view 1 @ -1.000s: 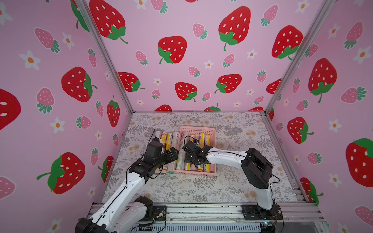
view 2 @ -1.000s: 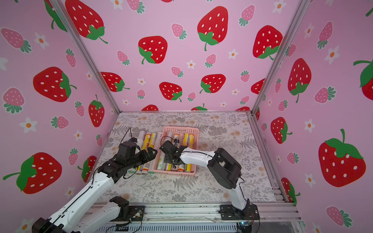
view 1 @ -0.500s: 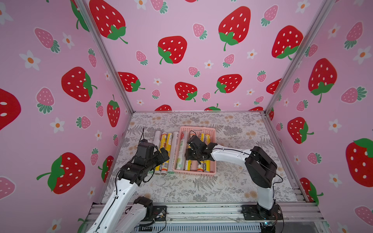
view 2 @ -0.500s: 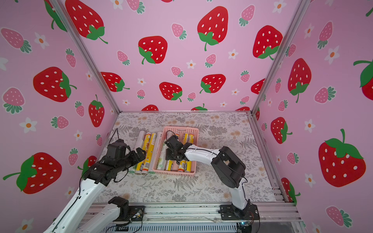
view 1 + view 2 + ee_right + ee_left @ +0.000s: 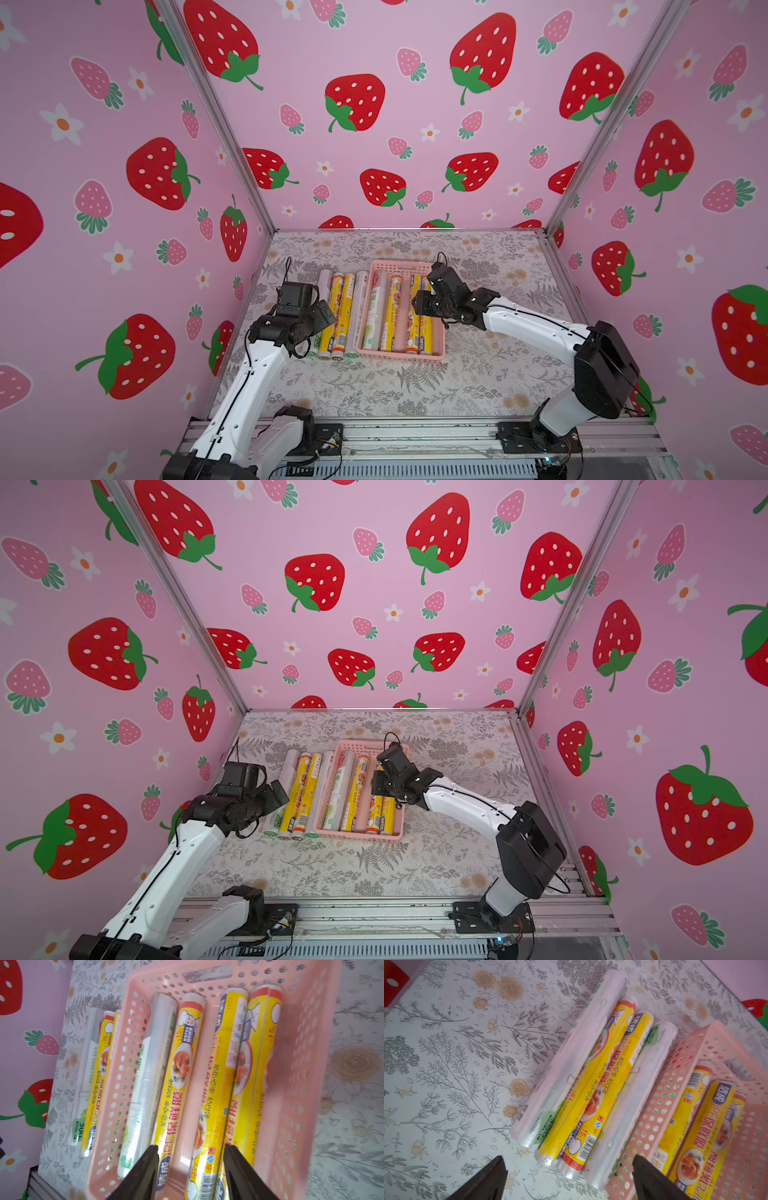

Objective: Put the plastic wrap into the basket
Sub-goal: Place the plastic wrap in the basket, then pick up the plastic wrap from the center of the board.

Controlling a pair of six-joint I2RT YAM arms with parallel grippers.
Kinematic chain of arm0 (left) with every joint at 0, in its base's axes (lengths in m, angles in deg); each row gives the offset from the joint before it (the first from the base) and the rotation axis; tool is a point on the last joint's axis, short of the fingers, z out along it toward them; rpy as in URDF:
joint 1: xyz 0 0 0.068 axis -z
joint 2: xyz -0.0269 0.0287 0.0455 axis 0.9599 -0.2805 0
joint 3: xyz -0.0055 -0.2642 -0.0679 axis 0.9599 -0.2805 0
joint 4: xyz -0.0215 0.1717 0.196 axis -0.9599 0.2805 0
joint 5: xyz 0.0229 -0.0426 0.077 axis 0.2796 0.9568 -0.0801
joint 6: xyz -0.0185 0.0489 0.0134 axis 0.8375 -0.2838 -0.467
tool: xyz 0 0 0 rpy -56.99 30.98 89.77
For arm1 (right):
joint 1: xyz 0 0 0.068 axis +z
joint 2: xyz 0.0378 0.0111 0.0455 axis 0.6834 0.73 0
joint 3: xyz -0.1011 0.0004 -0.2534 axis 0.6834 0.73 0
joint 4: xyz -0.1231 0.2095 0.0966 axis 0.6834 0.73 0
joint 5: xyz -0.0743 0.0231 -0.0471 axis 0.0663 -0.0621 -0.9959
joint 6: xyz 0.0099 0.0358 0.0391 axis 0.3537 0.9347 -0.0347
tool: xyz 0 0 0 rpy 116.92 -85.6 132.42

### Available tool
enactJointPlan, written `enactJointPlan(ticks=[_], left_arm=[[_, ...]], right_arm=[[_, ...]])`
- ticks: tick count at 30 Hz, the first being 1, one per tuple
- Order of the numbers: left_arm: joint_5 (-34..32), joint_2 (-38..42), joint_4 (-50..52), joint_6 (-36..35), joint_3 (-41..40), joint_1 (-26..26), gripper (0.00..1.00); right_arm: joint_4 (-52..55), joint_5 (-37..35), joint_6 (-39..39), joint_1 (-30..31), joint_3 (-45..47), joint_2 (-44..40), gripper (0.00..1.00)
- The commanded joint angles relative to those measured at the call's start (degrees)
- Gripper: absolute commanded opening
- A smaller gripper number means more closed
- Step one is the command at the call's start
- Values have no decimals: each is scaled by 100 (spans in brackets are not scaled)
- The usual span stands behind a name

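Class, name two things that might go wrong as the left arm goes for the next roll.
1. The four loose rolls lie touching side by side, so the open left gripper might pinch two or knock a neighbour rolling.
2. The clear roll lies right beside the basket wall; a finger could catch that wall and shove the basket.

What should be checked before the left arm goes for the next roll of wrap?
1. Left gripper open and empty: ok.
2. Right gripper holds nothing, hangs over the basket: ok.
3. Four rolls in the basket lie flat, side by side: ok.
4. Four rolls outside the basket packed: not ok.
5. White roll nearest the basket free to grasp: cannot tell, it lies tight against the basket's side.
6. Room for four more: cannot tell.
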Motion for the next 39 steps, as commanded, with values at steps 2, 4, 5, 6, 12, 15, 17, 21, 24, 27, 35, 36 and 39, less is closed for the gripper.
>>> enactJointPlan(ticks=[2, 4, 5, 6, 12, 15, 17, 21, 24, 27, 35, 36, 39], left_arm=[[491, -413, -61, -500, 174, -404, 96], [395, -691, 61, -619, 285, -506, 96], [304, -808, 99, -665, 318, -548, 95], [268, -893, 103, -700, 332, -600, 94], [294, -1374, -269, -785, 439, -795, 92], [264, -1811, -425, -853, 504, -793, 91], [88, -2154, -466, -846, 554, -798, 91], [-142, -2629, -609, -961, 733, -800, 91], [-288, -2947, -609, -1051, 929, -798, 89], [-298, -3197, -690, -1094, 1006, -799, 87], [66, -3507, -943, -1116, 870, -780, 84], [88, -3511, -945, -1116, 846, -768, 84], [60, -3510, -932, -1083, 783, -751, 84]], right_arm=[[486, -111, -492, 48, 106, -428, 54], [650, -234, -530, -3, 196, -632, 54], [699, -243, -543, -32, 254, -758, 54], [721, -235, -557, -62, 310, -886, 54], [651, -97, -647, -110, 768, -1548, 54], [554, -81, -649, -106, 987, -1777, 53], [562, -144, -608, -109, 1058, -1911, 53], [527, -146, -614, -105, 1213, -2196, 53], [437, -230, -640, -104, 1395, -2383, 53], [411, -200, -694, -111, 1474, -2503, 53], [363, -182, -720, -105, 1612, -2579, 53], [357, -174, -720, -110, 1621, -2570, 53], [312, -117, -720, -111, 1638, -2556, 53]])
